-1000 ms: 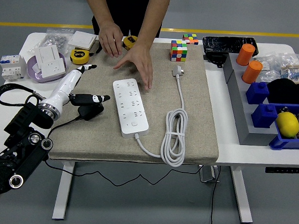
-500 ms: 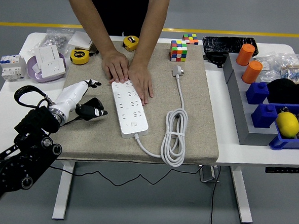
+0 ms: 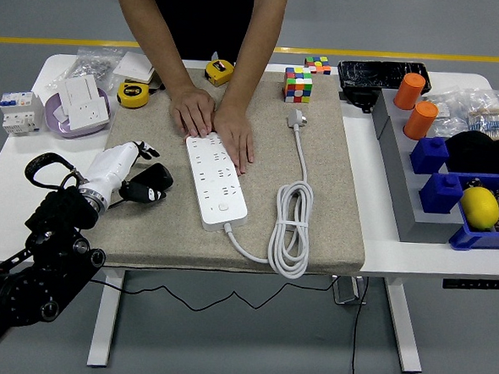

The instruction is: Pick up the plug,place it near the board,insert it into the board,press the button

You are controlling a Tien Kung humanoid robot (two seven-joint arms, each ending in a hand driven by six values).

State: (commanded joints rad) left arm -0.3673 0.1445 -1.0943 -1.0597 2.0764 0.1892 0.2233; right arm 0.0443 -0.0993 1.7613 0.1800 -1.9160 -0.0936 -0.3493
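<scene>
Grey floor with a yellow line lies behind a white desk (image 3: 381,246), most of it covered by a beige mat (image 3: 333,209). At the far side stands a person, both hands (image 3: 213,121) pressed flat on the top end of a white power strip (image 3: 215,181), the board of the task, which lies lengthwise on the mat. Its white cable (image 3: 291,232) runs from the near end, loops in a coil to the right, then goes up to a white plug (image 3: 297,119) lying loose on the mat near a coloured puzzle cube (image 3: 298,85). From the lower left comes the robot's black left arm, its white left hand (image 3: 127,173) resting on the mat just left of the strip; its fingers are curled at a black plug, and whether it holds it yet cannot be told. No right arm shows. Judging from this, the first step is not yet done: the black plug is right at the hand, between its thumb and fingers. Reaching it does not call for crossing over the strip or the person's forearms. Around: two yellow tape measures (image 3: 133,94), white sockets (image 3: 84,101), orange cylinders (image 3: 420,119), blue bins (image 3: 475,235) and a lemon (image 3: 479,207) to the right.
</scene>
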